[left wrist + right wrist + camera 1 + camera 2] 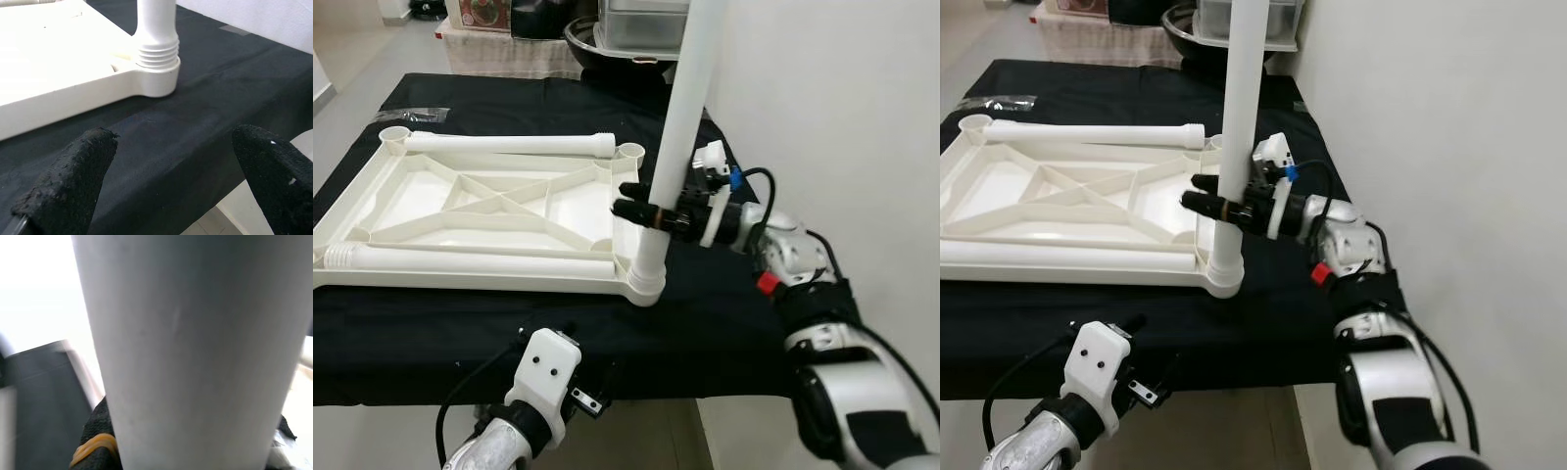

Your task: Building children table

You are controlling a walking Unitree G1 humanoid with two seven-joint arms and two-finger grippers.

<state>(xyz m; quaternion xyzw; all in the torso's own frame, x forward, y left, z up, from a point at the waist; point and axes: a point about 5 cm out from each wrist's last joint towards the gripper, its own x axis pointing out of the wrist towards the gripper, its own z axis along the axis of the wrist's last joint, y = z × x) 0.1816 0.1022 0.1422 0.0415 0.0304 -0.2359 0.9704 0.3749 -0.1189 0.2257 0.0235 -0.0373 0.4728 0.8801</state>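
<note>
A white plastic tabletop [382,186] lies upside down on a black-clothed table [724,323]. One white leg [680,117] stands upright in the near right corner socket [156,78]. My right gripper [641,211] is shut on this leg just above the socket, and the leg [195,347] looms close in the right wrist view. Two loose legs lie on the tabletop, one along the far edge [509,144] and one along the near edge [480,260]. My left gripper [176,147] hangs open by the table's front edge, holding nothing.
A white wall [842,98] runs close along the table's right side. Behind the table stand a dark bowl [597,44] and a grey container [646,20]. A strip of clear tape lies at the far left of the cloth.
</note>
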